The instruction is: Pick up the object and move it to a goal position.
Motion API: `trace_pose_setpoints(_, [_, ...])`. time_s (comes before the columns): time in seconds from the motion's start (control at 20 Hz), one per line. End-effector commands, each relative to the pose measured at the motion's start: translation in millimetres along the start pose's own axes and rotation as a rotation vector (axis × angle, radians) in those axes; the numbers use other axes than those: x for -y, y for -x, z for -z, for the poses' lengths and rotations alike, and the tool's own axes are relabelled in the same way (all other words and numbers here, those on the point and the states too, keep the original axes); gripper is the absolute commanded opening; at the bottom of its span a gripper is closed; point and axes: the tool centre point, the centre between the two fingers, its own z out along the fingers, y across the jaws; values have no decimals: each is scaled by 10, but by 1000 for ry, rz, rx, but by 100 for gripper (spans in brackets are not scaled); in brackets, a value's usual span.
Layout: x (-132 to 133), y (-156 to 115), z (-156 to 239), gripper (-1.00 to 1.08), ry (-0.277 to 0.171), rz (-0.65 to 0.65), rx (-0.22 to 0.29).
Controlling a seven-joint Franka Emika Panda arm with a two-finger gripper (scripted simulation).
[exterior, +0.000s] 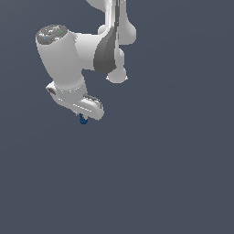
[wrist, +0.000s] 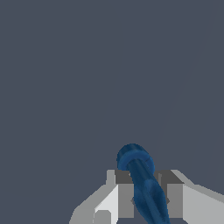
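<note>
The object [wrist: 142, 181] is a small dark blue rounded piece with a thicker ring-like end. In the wrist view it sits between the two grey fingers [wrist: 124, 192], which press on it from both sides. My gripper [wrist: 144, 197] is shut on it. In the exterior view the object [exterior: 83, 120] peeks out as a blue speck just under the white gripper [exterior: 82, 117], most of it hidden by the hand. The arm hangs in the upper part of the exterior view's left, above the grey floor.
A plain dark grey surface [exterior: 160, 173] fills both views. The white arm links [exterior: 91, 50] reach down from the top of the exterior view.
</note>
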Motion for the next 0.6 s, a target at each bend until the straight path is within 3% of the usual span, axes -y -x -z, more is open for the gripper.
trace_pose_setpoints(0.0, [-10,-110,193,-100,0,0,1])
trace_pose_setpoints(0.55, [-34,-521,862,-100,0,1,1])
